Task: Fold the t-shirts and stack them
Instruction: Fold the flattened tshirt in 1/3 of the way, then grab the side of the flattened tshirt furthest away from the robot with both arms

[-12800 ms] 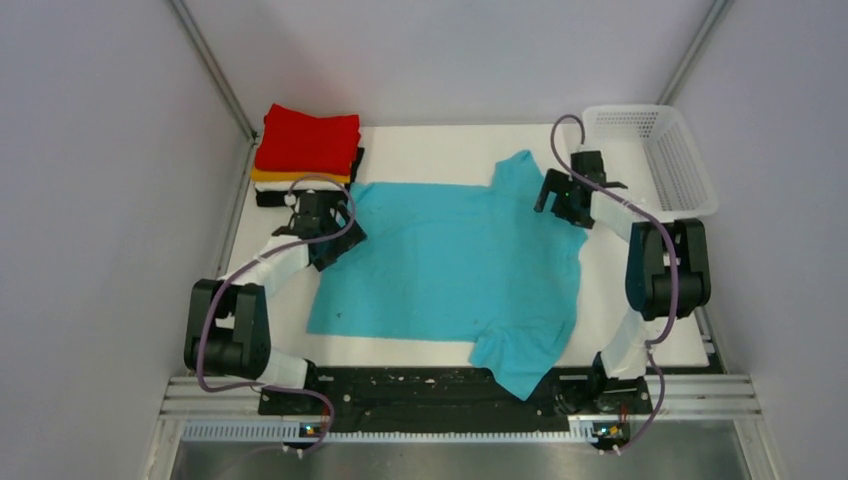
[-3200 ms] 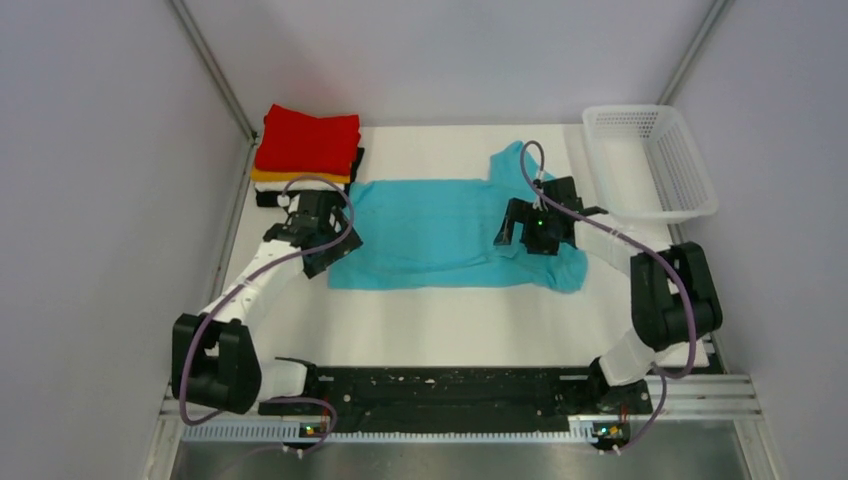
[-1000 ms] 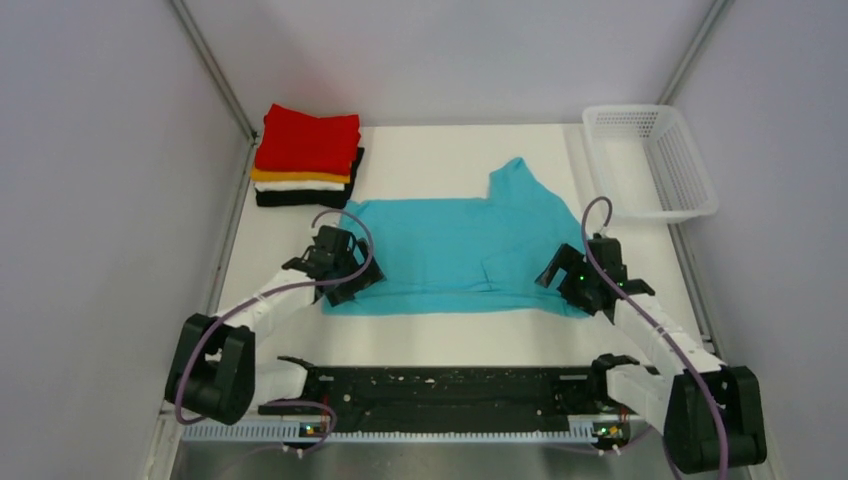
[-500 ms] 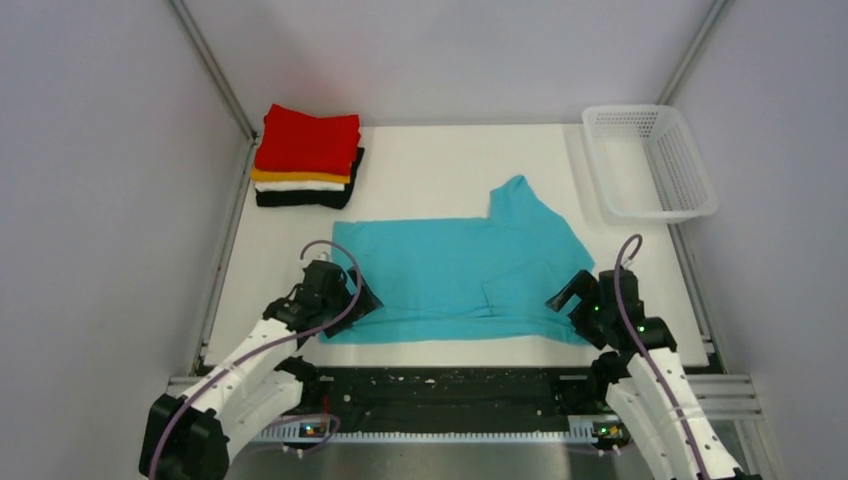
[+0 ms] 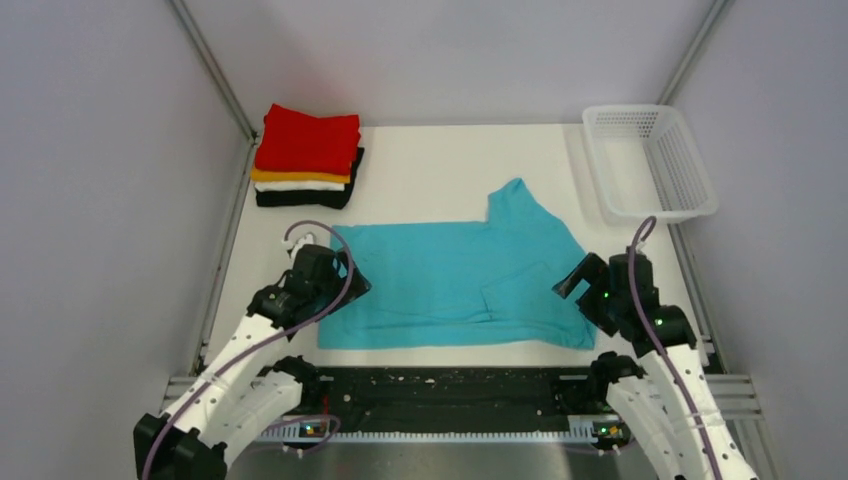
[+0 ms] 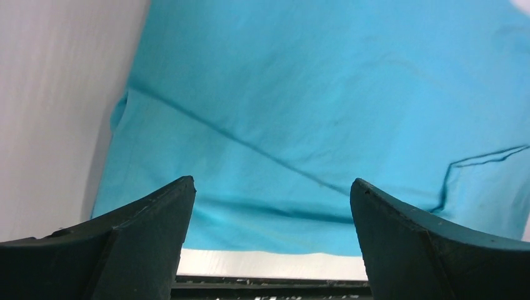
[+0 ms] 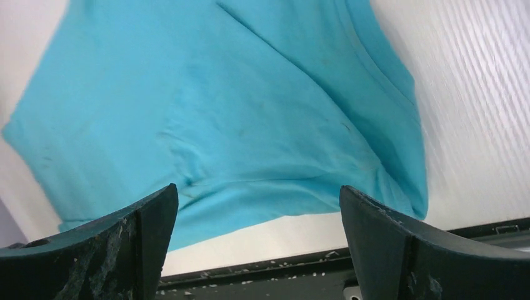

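The turquoise-blue t-shirt [image 5: 450, 280] lies folded in half lengthwise on the white table, one sleeve sticking up toward the back; it also fills the left wrist view [image 6: 312, 112] and the right wrist view [image 7: 219, 112]. A stack of folded shirts, red [image 5: 308, 140] on top, then orange, white and black, sits at the back left. My left gripper [image 5: 335, 285] is open and empty above the shirt's left edge. My right gripper [image 5: 585, 295] is open and empty above the shirt's right near corner.
A white plastic mesh basket [image 5: 652, 165] stands at the back right. The black rail [image 5: 440, 385] runs along the table's near edge. Grey walls close in on both sides.
Both arms have pulled back toward the near edge and lifted. The folded turquoise-blue shirt has slid a little nearer and lies free of both grippers.
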`<action>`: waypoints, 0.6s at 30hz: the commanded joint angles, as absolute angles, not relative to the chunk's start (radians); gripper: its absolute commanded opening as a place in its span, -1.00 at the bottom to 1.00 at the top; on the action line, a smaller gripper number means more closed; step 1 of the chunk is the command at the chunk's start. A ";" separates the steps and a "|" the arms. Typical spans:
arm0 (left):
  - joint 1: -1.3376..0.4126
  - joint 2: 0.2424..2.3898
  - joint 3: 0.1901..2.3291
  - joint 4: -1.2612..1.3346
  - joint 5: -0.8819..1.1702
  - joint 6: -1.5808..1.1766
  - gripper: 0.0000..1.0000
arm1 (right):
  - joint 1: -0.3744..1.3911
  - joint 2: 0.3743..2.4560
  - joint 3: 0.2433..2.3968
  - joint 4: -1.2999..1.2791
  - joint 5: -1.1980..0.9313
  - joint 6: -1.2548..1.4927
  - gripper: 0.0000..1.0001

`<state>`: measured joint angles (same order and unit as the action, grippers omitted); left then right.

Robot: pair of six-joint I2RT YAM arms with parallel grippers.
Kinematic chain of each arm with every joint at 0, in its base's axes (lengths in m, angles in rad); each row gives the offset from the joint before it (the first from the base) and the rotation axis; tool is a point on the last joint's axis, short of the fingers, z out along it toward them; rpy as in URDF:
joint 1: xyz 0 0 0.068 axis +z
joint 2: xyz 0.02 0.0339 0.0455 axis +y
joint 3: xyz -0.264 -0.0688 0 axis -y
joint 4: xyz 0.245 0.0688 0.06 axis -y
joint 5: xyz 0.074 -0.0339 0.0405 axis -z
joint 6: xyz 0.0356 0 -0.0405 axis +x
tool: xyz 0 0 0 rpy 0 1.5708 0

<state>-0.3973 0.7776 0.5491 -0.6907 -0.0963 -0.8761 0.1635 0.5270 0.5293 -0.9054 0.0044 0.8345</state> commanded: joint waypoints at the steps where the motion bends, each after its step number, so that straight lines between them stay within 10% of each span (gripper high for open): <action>1: -0.394 0.848 0.694 -0.651 -0.233 -0.819 0.98 | 0.173 0.665 0.735 -0.858 0.045 0.734 0.97; 18: -0.031 1.754 1.251 -0.374 -0.094 -0.609 0.94 | 0.172 1.419 1.068 -0.340 -0.061 0.548 0.97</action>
